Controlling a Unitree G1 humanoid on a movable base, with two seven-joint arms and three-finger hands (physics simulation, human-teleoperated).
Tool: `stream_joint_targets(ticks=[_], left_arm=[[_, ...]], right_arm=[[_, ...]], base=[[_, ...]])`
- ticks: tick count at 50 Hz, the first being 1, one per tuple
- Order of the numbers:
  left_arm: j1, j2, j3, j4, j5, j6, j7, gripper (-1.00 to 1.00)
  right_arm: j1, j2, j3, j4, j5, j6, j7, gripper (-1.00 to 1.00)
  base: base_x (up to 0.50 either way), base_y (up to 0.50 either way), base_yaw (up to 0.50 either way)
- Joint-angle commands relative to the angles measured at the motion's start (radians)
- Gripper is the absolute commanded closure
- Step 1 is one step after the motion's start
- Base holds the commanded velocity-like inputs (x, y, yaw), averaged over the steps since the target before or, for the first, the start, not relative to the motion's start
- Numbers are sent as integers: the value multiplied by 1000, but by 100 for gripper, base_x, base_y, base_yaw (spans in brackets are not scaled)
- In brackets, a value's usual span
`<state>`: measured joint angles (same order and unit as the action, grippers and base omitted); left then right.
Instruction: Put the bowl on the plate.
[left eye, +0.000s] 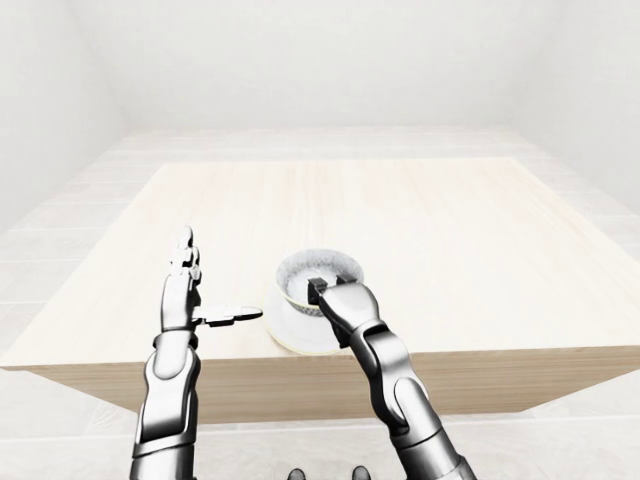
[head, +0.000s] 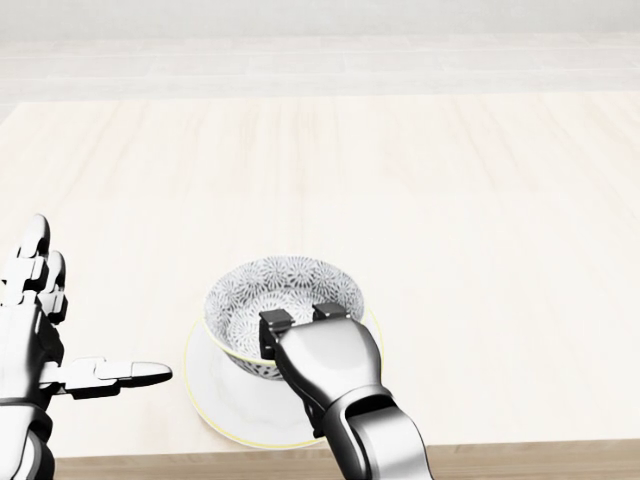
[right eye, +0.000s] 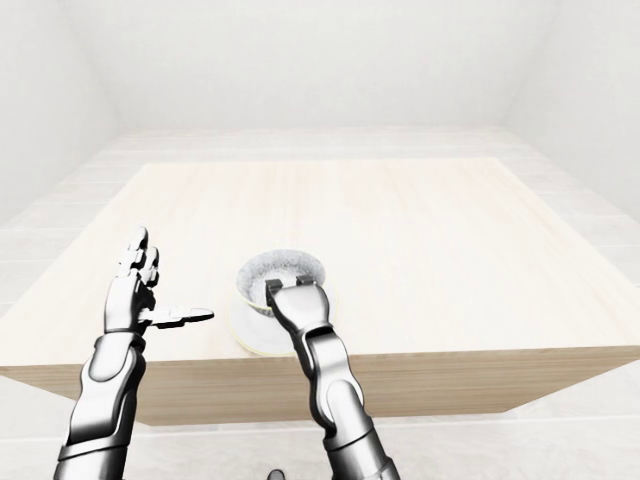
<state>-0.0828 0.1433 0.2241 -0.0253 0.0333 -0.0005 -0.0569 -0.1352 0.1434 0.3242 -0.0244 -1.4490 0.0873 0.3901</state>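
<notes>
A pale wooden square table (head: 480, 200) fills the head view. Near its bottom edge lies a flat white round plate with a thin yellow rim (head: 225, 400), and over the plate's upper part sits the white ceramic bowl patterned with grey flowers (head: 260, 285). The silver right hand (head: 320, 360) grips the bowl's lower rim, fingertips hooked inside. The silver left hand (head: 30, 340) hovers left of the plate, fingers straight and close together, thumb out to the side, holding nothing

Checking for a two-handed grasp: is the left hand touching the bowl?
No, in the head view the left hand stands open to the left of the bowl, with bare table showing between them.
</notes>
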Motion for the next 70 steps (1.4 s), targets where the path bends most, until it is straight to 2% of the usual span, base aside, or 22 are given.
stream_joint_targets(ticks=[1, 10, 22, 36, 40, 46, 54, 60, 63, 70], left_arm=[[3, 0, 3, -9, -4, 6, -2, -100], [0, 0, 4, 0, -4, 0, -1, -100], [-1, 0, 1, -7, -6, 7, -1, -100], [0, 0, 1, 4, -3, -3, 1, -100], [0, 1, 3, 0, -6, 2, -1, -100], [-2, -1, -2, 21, 1, -16, 2, -100], [-1, 0, 0, 14, -3, -10, 1, -100], [0, -3, -6, 31, 4, -25, 5, -100], [4, -3, -6, 17, 1, -16, 1, -100], [-9, 0, -3, 31, -1, -14, 3, -100]], right_arm=[[0, -1, 0, 0, -2, 0, -25, 100], [-4, -4, -9, 30, 19, 0, -46, 100], [-6, -10, -12, 55, 37, 0, -64, 100], [-3, -13, -10, 62, 44, 0, -73, 100], [-1, -14, -10, 66, 46, 0, -77, 100], [-2, -15, -11, 72, 50, 0, -80, 100], [-4, -15, -11, 78, 53, 0, -84, 100], [-5, -16, -14, 92, 60, 0, -94, 100], [-5, -16, -13, 94, 61, 0, -95, 100], [-8, -16, -14, 105, 63, 0, -100, 100]], base=[[0, 0, 0], [0, 0, 0], [0, 0, 0], [0, 0, 0], [0, 0, 0], [0, 0, 0], [0, 0, 0], [0, 0, 0], [0, 0, 0], [0, 0, 0]])
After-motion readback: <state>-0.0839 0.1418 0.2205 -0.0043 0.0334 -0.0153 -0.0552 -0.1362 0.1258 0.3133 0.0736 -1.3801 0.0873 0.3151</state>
